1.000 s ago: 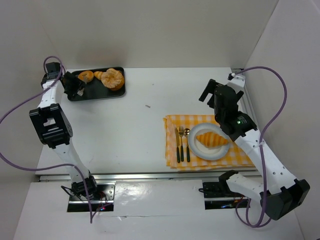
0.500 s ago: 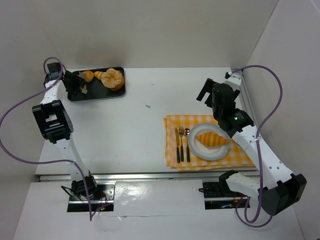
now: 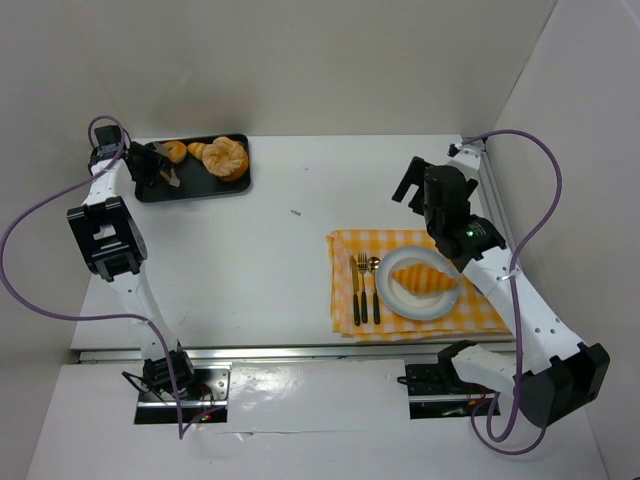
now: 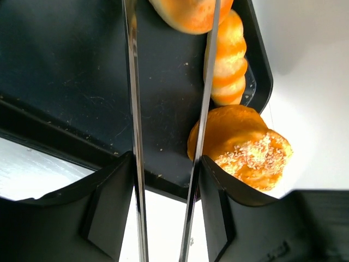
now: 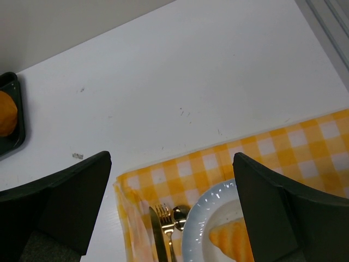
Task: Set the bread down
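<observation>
Black left claw (image 4: 170, 16) low over the tray (image 4: 65, 65), fingers (image 4: 132, 109) astride a roll (image 4: 188, 12).

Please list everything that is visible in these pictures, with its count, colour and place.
table: 1, white, under everything
tray: 1, black, far left corner
plain bun: 1, orange, tray's left part
ridged roll: 1, orange, tray's middle
sesame bun: 1, golden-brown, tray's right end
checked cloth: 1, yellow-white, near right
plate: 1, white, on cloth
croissant: 1, orange, on plate
knife, fork, spoon: 1 each, gold-toned, on cloth left of plate
left tool: 1, black, open, over tray
right tool: 1, black, open, beyond cloth
</observation>
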`<control>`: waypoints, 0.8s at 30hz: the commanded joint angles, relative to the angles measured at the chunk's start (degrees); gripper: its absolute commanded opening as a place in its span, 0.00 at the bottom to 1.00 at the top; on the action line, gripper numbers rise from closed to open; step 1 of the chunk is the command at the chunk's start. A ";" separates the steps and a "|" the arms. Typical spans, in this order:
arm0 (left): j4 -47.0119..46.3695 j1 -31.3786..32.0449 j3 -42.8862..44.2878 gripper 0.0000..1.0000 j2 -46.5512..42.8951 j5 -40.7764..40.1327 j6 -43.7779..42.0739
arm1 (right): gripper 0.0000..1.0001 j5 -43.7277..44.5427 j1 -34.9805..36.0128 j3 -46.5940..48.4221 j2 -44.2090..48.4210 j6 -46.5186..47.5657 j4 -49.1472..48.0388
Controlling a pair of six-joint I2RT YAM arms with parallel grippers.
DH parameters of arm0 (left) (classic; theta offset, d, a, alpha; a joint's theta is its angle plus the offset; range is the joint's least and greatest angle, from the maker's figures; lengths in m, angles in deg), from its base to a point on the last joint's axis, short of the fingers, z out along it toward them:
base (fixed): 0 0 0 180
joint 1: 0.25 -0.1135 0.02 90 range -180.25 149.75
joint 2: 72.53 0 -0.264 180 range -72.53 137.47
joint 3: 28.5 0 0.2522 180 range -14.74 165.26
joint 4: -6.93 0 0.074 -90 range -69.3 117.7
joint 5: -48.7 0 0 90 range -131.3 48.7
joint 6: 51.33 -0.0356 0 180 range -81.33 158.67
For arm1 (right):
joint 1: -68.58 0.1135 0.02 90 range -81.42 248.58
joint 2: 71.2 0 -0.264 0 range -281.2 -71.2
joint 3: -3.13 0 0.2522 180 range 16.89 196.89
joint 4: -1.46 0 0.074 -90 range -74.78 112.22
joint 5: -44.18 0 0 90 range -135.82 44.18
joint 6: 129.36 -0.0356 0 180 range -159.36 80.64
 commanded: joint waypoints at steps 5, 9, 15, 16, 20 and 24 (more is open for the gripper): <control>-0.43 0.22 2.59 0.59 0.71 2.60 -0.58 | 1.00 -0.62 -0.84 0.92 1.19 -0.79 -1.31; 0.10 0.22 2.07 0.34 -0.33 1.20 -0.58 | 1.00 -0.63 -0.84 0.92 1.19 -0.79 -1.31; 0.10 0.75 -0.57 0.14 -6.05 -0.56 -1.90 | 1.00 -0.63 -0.84 0.39 2.24 -0.79 -0.70; 0.10 0.75 -1.09 0.13 -7.10 -1.35 -1.90 | 1.00 -1.15 -0.84 0.39 2.25 -0.79 -0.70; 0.10 0.75 -4.52 0.00 -14.20 -2.50 -3.04 | 1.00 -1.16 -0.84 0.39 3.39 -1.32 -0.70; 0.10 0.75 -9.00 0.00 -21.32 -4.77 -3.57 | 1.00 -1.68 -0.84 -0.23 4.70 -1.84 -0.17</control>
